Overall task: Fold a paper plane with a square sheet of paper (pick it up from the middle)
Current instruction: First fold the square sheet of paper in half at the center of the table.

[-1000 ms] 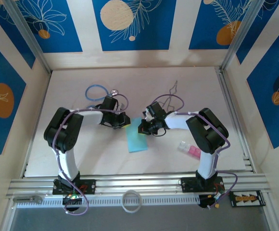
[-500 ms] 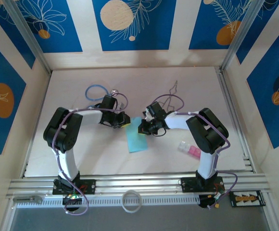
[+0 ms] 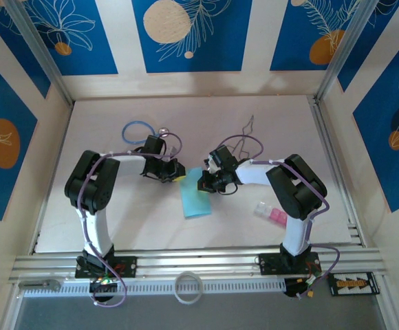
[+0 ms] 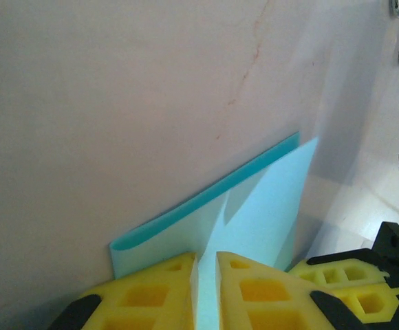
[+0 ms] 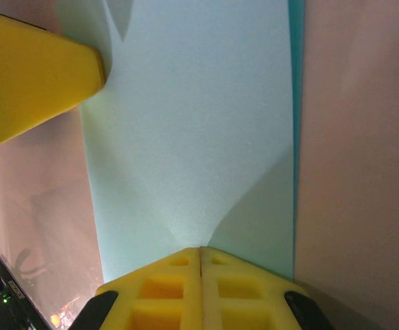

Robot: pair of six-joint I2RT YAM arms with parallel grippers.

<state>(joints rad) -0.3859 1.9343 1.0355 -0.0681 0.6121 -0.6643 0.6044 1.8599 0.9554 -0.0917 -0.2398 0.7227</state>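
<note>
The square sheet of paper [image 3: 195, 201] is pressed down near its middle by the right gripper. The right gripper [image 5: 200, 249] has its jaws pressed fully together on it. The left gripper [image 4: 207, 256], with only a thin slit between its jaws, is at the far left corner, not gripping the paper. The sheet is doubled into a narrow rectangle; the nose and the wings are not yet folded. It lies on the pale table [image 3: 117, 220], well apart from a stethoscope [image 3: 139, 130] and plastic blocks [image 3: 272, 214], inside blue-patterned walls [image 3: 186, 34]
</note>
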